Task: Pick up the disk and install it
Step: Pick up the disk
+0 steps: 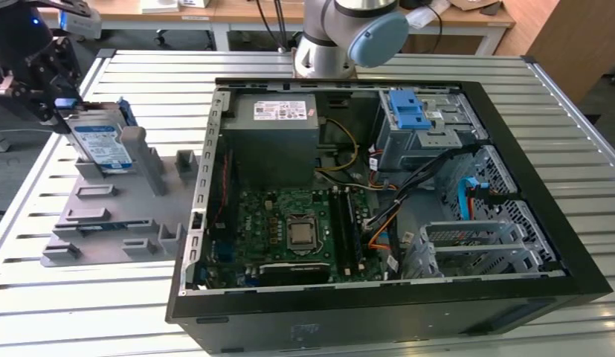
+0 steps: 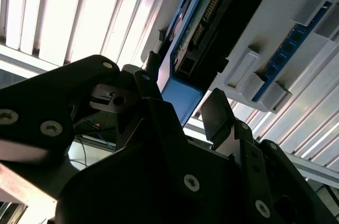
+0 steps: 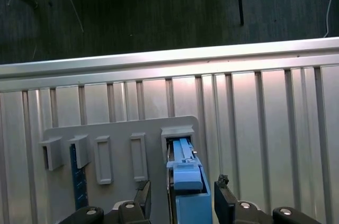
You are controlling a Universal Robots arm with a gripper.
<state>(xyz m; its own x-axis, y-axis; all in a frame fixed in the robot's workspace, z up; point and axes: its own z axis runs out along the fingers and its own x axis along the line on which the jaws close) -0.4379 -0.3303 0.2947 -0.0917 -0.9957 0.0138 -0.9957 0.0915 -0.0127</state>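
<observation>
**Gripper (image 2: 183,89) fingers (image 3: 223,198) flank the standing disk (image 1: 101,145), no grip made**

Black and spread, the fingers sit closest to both wrist cameras, one on each side of the disk's upper edge. In the first wrist view a gap shows between each finger and the blue rail (image 3: 185,176). In the second wrist view one finger looks very near the rail, perhaps touching it, while the other stands clear. The jaws are therefore open around the disk and pinch nothing.

The disk stands on edge in a slot of the grey fixture (image 1: 108,216). The fixture lies on the slatted table (image 1: 545,111) at the exterior view's left, just beside the open computer case (image 1: 387,316). The disk has not been lifted, so the work appears to stand at the grasp.

The uneven gaps look like the main hazard. If one finger meets the rail first, it could push the disk sideways and tip it against the slot wall before the other finger arrives. A skewed hold of that kind would likely bind in the slot. The loose-looking fixture might then rise or slide with the disk.

The rail is smooth plastic, so a shallow pinch near its edge could slip under the drive's weight. Inside the case, loose cables (image 1: 426,175) cross near the drive bays and could snag a disk carried in crooked.
</observation>
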